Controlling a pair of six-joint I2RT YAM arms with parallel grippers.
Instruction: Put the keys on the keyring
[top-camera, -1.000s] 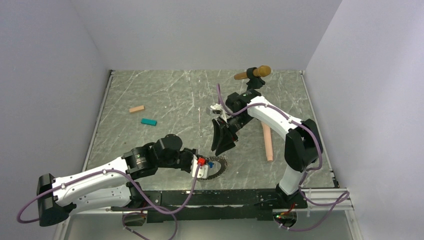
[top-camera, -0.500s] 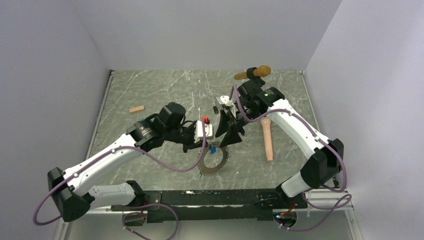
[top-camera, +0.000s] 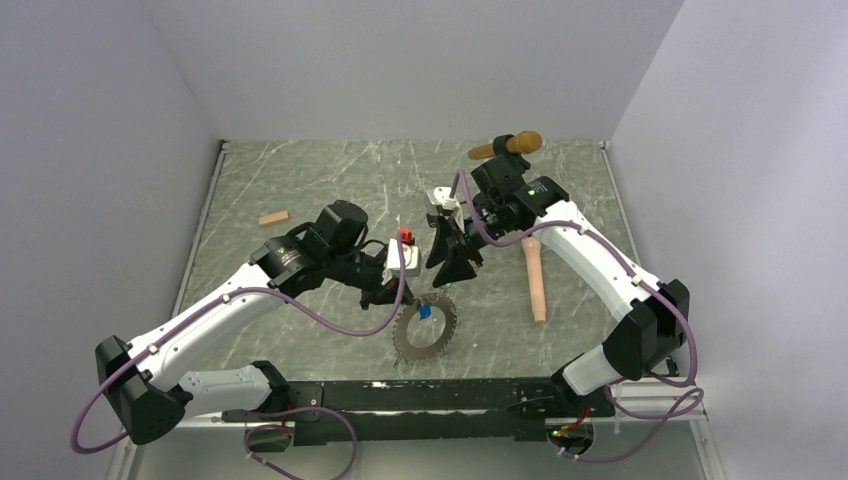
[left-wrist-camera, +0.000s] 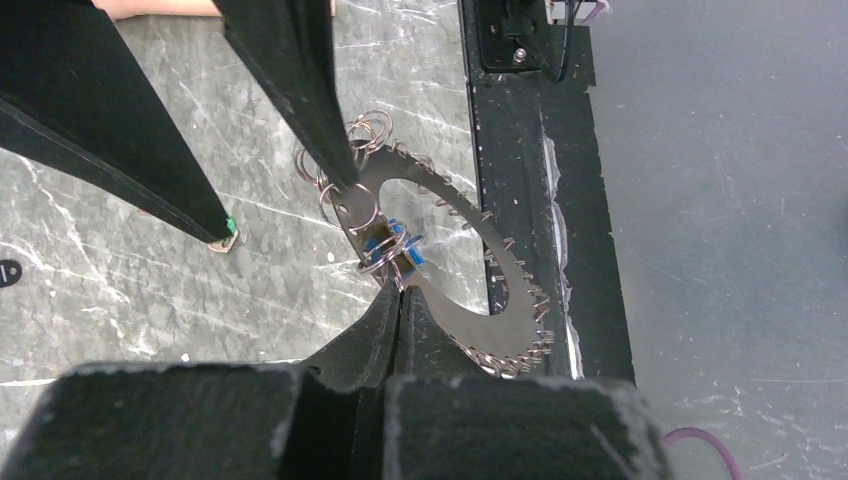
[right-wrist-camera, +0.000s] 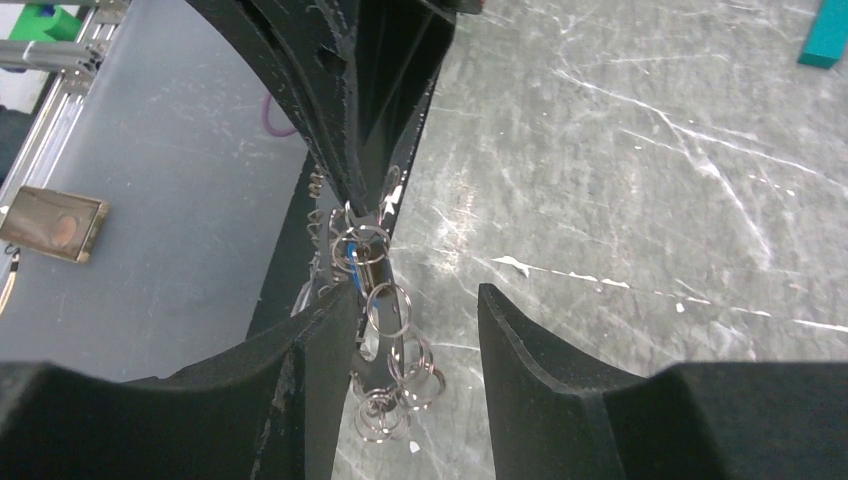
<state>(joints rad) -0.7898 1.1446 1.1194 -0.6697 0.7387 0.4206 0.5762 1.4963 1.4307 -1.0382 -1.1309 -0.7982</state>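
The keyring (top-camera: 445, 332) looks like a large flat grey-brown ring edged with many small wire rings. It hangs tilted above the table near the middle front. A key's blue tag (top-camera: 424, 311) sits at its top edge and shows in the left wrist view (left-wrist-camera: 400, 245). My left gripper (top-camera: 412, 293) is shut on the keyring (left-wrist-camera: 455, 305) right beside that tag. My right gripper (top-camera: 448, 278) is open just behind it. In the right wrist view its jaws (right-wrist-camera: 420, 300) straddle the dangling small rings (right-wrist-camera: 388, 308), one finger against the ring. Something small and green shows by my right gripper's fingertip.
A pink cylinder (top-camera: 535, 280) lies to the right of the grippers. A brown wooden object (top-camera: 505, 147) stands at the back. A tan block (top-camera: 273, 218) lies at the left, and a teal block (right-wrist-camera: 825, 40) shows in the right wrist view. The black front rail (top-camera: 430, 395) runs below.
My left gripper carried the keyring a little higher, close to the right gripper. The right gripper shifted back and up a little.
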